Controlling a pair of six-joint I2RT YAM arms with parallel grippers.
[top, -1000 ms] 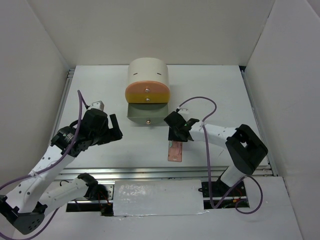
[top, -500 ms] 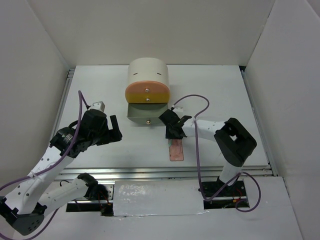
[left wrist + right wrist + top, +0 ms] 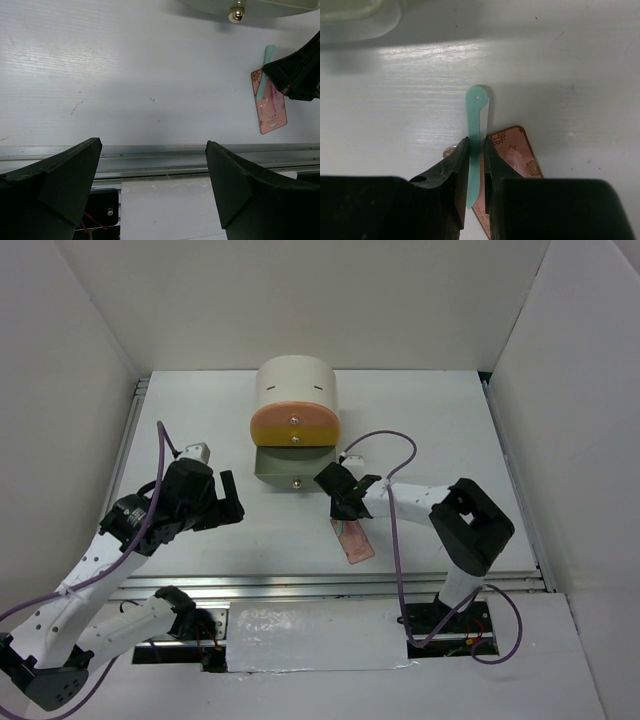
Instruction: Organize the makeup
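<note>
My right gripper [image 3: 476, 145] has its fingers drawn almost together, pinching the pale teal stick [image 3: 476, 112] by its long edges between the pads. The rounded tip pokes out ahead, towards the drawer box [image 3: 295, 400]. I take it across its width because a flat sliver like this gives nothing else to bite on. Whether it is fully off the table [image 3: 440, 430], I cannot tell.

The stick sits just in front of the box, off the right corner of its grey drawer [image 3: 292, 468], which stands pulled out. That looks like where it should go. The pink palette [image 3: 512, 150] lies right under my fingers, its far end tucked beneath the stick and touching or nearly so. That is the snag: drag sideways and I would shove the palette along, so I reckon straight up first, then across.

The drawer's front edge and its brass knob [image 3: 236, 13] stand between the stick and the drawer, so I would need height to clear them.

My left gripper [image 3: 152, 150] hangs well off to the box's left, fingers spread wide, holding nothing, out of the way.
</note>
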